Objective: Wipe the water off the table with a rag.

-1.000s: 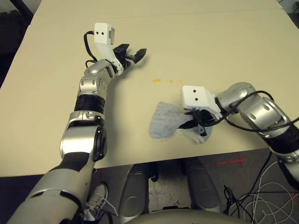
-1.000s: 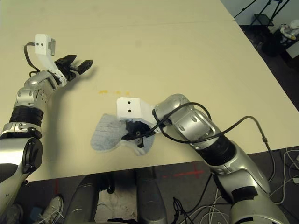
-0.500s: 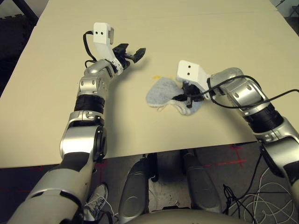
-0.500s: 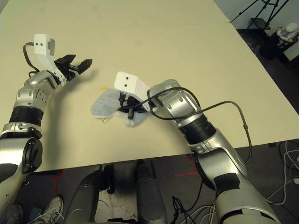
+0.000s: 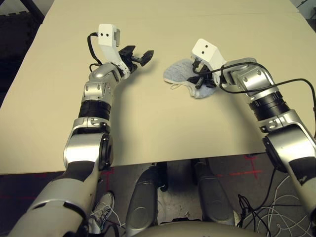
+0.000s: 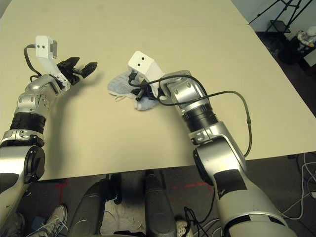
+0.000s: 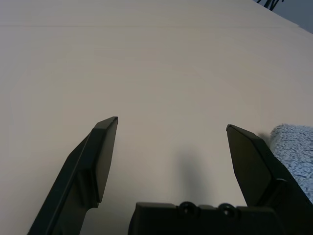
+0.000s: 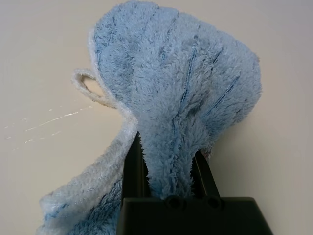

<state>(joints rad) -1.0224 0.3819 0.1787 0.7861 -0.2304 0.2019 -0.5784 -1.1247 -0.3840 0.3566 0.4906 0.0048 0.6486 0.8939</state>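
Moved: my right pincer [image 6: 138, 90] has dragged the soft blue-grey knitted rag [image 5: 183, 75] toward the worktop's [image 5: 163, 133] far edge, over the spot where the orange droplets lay.
Right pincer: clenched on a bunched fold.
Left pincer [image 5: 138, 56]: released, hovering.
Handling: I judge it light, limp; grip mid-cloth.

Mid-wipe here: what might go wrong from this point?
1. The right gripper pinches only a bunched fold of the rag, so little cloth lies flat; it may smear rather than soak.
2. A faint wet streak shows beside the rag; it may be missed.
3. The open left gripper hovers close by; a wide stroke could bump it.
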